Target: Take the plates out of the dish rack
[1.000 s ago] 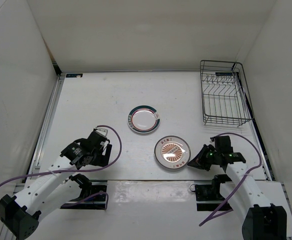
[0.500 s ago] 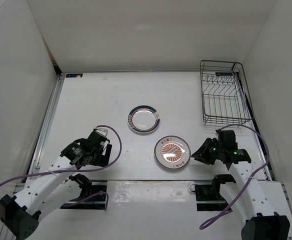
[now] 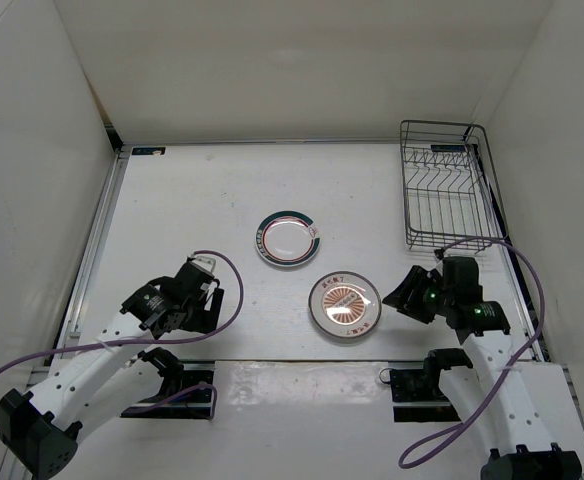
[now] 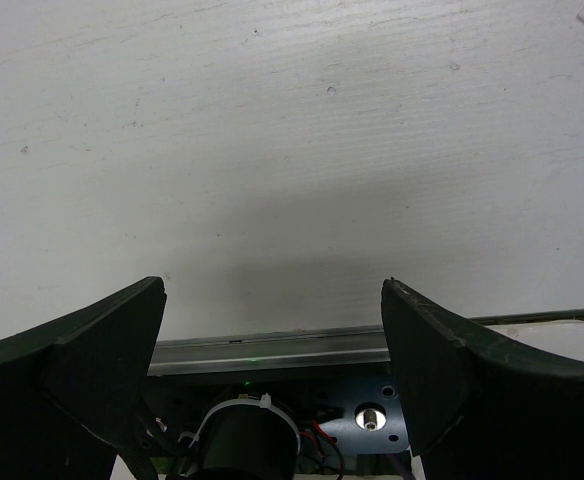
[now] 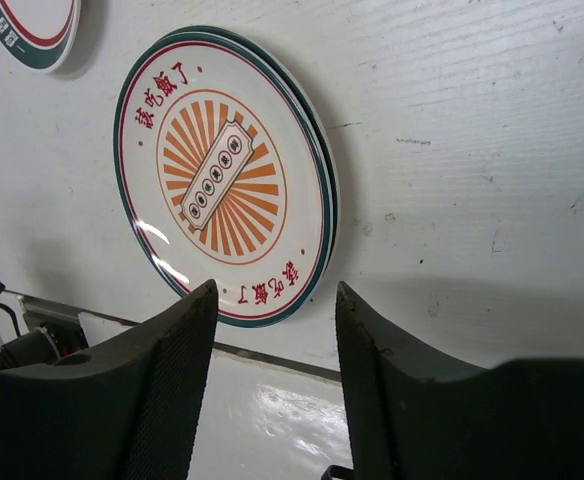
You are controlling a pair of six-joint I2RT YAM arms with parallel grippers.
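Looking at the white table (image 3: 192,200) first: it's showing a matte, slightly scuffed top, and the dish rack (image 3: 450,198) is sitting in the far right corner. It's thin black wire, with its long side running away from the arms. I'm not seeing any plate standing in its slots. (mika)

Agreeing, it's looking unloaded to me. The plates are all lying flat mid-table. The sunburst plates (image 5: 222,170) are sitting stacked one on the other, round and glossy, and the ringed plate (image 3: 289,238) is lying near them, farther back and to the left, not touching. (jo)

So which arm is sitting closer? (mika)

The right gripper (image 3: 404,295), easily. The stack is lying just to its left, right past the fingertips, and the rack is waiting behind it. Its fingers are spread and holding nothing. I'm guessing no touching, though I can't tell for sure. The left gripper (image 4: 274,290) is hanging wide open over bare table, well apart from every plate. (jo)
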